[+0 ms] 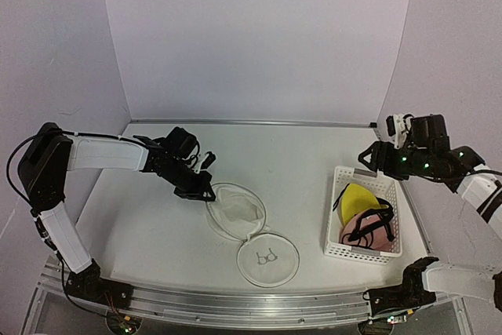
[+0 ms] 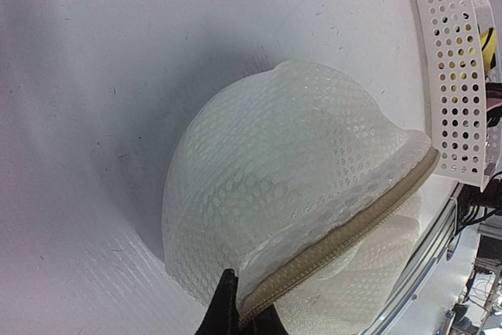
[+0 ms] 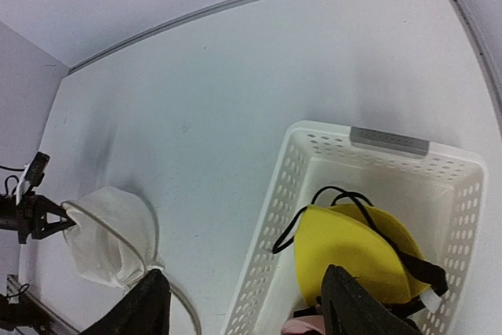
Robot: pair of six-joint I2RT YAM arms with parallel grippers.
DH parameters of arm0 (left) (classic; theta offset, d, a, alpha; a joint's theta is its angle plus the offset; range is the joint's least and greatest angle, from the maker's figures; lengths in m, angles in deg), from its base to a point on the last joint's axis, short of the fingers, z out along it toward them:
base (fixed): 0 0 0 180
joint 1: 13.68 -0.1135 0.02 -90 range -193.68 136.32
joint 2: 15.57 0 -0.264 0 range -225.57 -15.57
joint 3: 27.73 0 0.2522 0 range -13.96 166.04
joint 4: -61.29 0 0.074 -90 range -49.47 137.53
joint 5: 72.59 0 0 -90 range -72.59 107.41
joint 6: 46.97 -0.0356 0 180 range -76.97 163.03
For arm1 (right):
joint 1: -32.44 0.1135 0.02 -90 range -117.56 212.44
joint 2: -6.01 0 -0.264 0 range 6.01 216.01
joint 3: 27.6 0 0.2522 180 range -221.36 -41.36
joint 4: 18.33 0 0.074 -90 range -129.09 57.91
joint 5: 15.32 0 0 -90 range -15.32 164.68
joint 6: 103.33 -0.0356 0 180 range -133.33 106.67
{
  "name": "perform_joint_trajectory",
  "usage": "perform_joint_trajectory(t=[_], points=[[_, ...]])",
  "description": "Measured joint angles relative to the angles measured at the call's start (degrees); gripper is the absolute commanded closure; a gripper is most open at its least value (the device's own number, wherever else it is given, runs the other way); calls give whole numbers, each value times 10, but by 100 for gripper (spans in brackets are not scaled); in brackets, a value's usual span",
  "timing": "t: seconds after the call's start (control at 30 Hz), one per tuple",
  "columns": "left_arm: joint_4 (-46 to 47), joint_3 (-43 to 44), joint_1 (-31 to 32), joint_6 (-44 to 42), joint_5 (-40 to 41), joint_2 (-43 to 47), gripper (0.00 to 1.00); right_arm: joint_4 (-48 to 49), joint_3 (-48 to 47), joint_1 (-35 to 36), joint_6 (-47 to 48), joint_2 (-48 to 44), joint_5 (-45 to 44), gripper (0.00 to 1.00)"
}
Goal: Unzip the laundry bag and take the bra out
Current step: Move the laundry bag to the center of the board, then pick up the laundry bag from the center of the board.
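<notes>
**Q:** Status on the left side?
**A:** The left gripper (image 1: 200, 191) is clamped on the far-left rim of the bag (image 1: 235, 211). Its fingers pinch the zip (image 2: 345, 233) edge and hold that half's rim up off the table (image 1: 133, 217).

**Q:** Is the bag open?
**A:** Yes. The zip is run round and the two halves lie spread apart. The round face (image 1: 268, 257) with the bra outline lies flat on the near side, touching the held half. Nothing coloured shows inside either half — the bag reads as empty.

**Q:** Where is the bra?
**A:** Two lie in the basket (image 1: 330, 221), which stands right of the bag and apart from it. A yellow bra (image 1: 359, 196) lies toward the far end, with a pink bra (image 1: 351, 231) toward the near end. Which of them is the task's bra cannot be told.

**Q:** State of the right side?
**A:** The right gripper (image 1: 376, 158) hangs over the basket's far edge, jaws wide, nothing between them.

**Q:** What is left to do, and what obstructs it?
**A:** By judgement both steps are done — only freeing the rim and parking the arms is left. Nothing lies between bag and basket. The black straps standing up from the basket could snag the right fingers if they dip.
</notes>
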Motion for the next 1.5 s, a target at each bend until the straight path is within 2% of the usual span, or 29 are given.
perform_joint_trajectory(t=[0.17,0.5,0.73,1.1,1.5], points=[[0,0,0,1,9,0,100,2,-9,24,-9,41,46,35],[16,-27,0,33,33,0,100,6,-24,226,-81,151,1,36],[40,-73,-1,93,72,13,100,7,-50,318,-111,260,-36,34],[81,-193,-70,198,121,134,100,10,-136,366,-111,408,-50,31],[97,-258,-73,257,139,202,100,42,-172,378,-106,518,-27,34]])
